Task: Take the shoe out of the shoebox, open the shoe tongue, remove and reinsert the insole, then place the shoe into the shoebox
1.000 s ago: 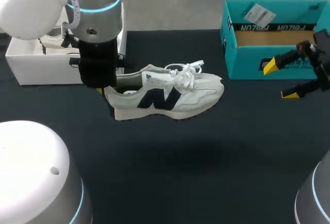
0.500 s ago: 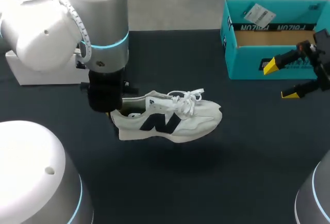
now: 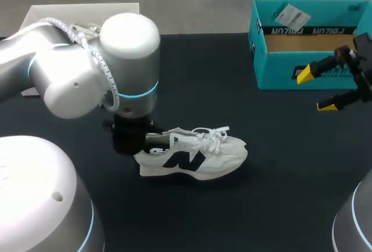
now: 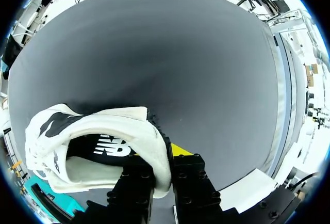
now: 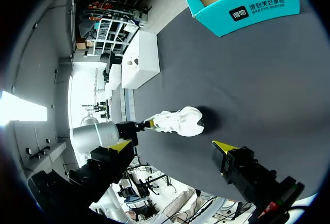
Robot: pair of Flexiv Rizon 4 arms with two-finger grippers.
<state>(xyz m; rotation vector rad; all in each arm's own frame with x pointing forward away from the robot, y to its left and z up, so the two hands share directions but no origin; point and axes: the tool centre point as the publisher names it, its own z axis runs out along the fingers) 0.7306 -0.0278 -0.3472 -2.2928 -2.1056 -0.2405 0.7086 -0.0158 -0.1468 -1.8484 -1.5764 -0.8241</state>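
Shoe descent toward the tabletop [image 3: 261, 200] is the change: the left arm [image 3: 87, 81] has come almost straight down, while the teal shoebox [image 3: 279, 72] at 2 o'clock is unmoved. The shoe [image 3: 195, 156] now appears sole-down near centre, toe toward 3 o'clock. The left hand [image 4: 161, 162] pinches its heel and the right hand [image 3: 315, 90] stays spread open, so opening the tongue looks next.

From here the counter [image 3: 279, 171] looks covered in matt black cloth. The sneaker [image 3: 197, 156] is pale, soft-looking matt fabric (its laces [image 3: 210, 136] are white woven cord). The shoebox [image 3: 279, 76] is teal printed cardboard, plain brown inside. My left arm [image 3: 70, 83] wears a smooth, glossy white shell.
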